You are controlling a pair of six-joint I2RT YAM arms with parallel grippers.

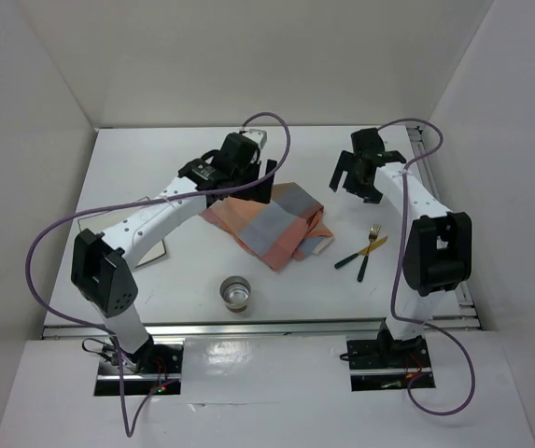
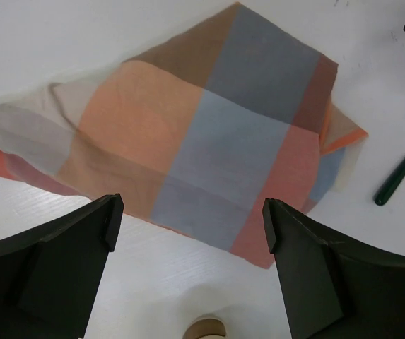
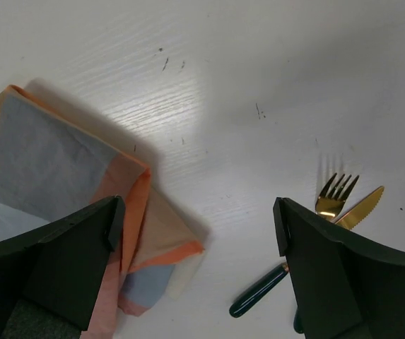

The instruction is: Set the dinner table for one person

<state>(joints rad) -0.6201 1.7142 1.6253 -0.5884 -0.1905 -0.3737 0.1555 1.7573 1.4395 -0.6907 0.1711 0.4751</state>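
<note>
Hovering over the white table (image 1: 192,280), the left fingers (image 2: 54,275) and right fingers (image 3: 343,275) are both spread wide, holding nothing.
Matte black and wedge-shaped, the left pair hangs above a soft cloth mat (image 2: 216,134) checked in orange, grey and blue, rumpled at its edges. The right pair frames faintly grained, scuffed tabletop between the mat's folded corner and a gold fork (image 3: 335,194) and knife (image 3: 363,207) with dark green handles. A round metal cup (image 1: 237,292) stands nearer the arm bases.

One tabletop (image 1: 304,299) carries one checked cloth mat (image 1: 272,224), one metal cup, one fork (image 1: 364,269), one knife (image 1: 349,260) and one partly hidden white plate (image 1: 155,254). Two robot arms: left arm (image 1: 150,222), right arm (image 1: 407,201).
</note>
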